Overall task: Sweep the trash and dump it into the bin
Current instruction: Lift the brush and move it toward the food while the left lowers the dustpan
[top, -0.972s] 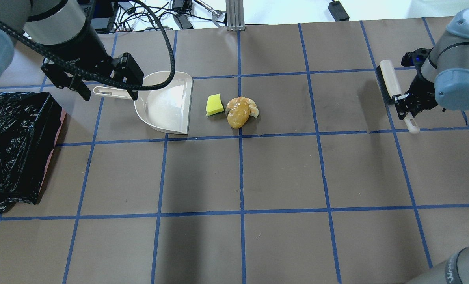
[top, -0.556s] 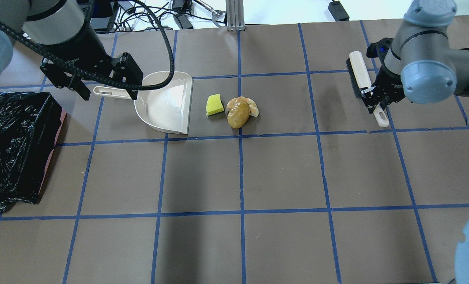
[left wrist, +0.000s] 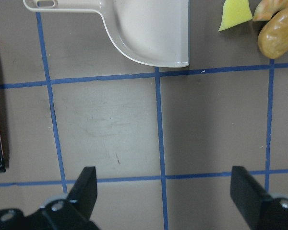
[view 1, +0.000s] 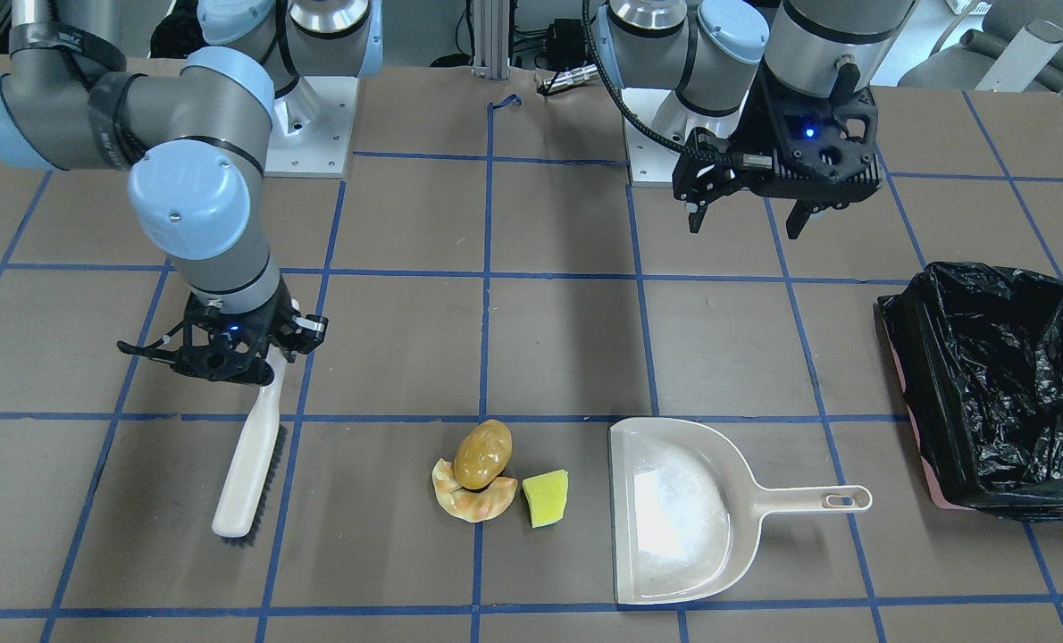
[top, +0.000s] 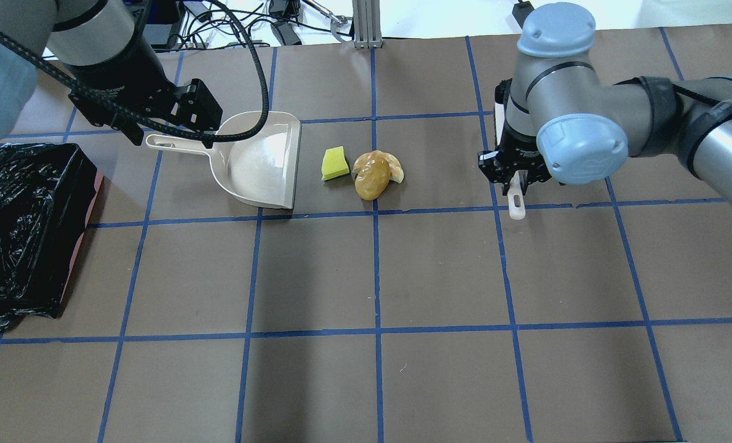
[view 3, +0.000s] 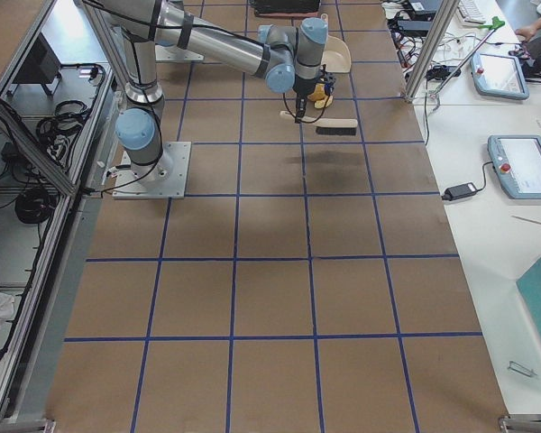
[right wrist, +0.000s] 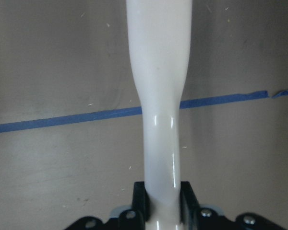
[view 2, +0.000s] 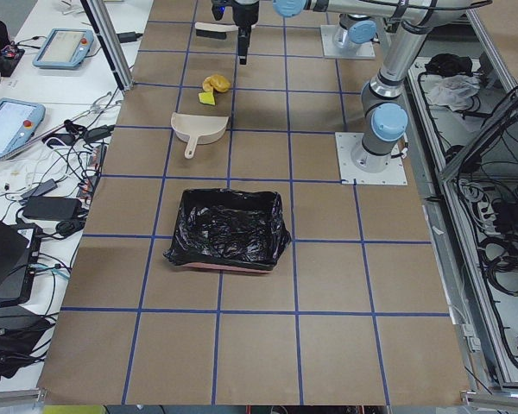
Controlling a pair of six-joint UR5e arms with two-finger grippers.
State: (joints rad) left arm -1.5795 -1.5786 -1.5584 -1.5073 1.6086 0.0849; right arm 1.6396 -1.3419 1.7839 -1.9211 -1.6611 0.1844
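Note:
The trash lies together on the table: a golden-brown potato-like lump, a tan crescent pastry under it and a yellow sponge wedge. The black-lined bin stands at the left edge. My left gripper is open and empty, hovering high over bare table, on my side of the beige dustpan. My right gripper is shut on the brush handle, right of the trash; the bristles are well above the table. The right wrist view shows the handle clamped between the jaws.
The dustpan lies flat, its mouth facing the sponge and lump. The bin is beyond the dustpan's handle. Blue tape lines grid the brown table. Cables and a post sit at the far edge.
My right arm has swung left with the brush, from the table's right edge to just right of the trash. My left gripper has barely moved. The trash and dustpan are unmoved.

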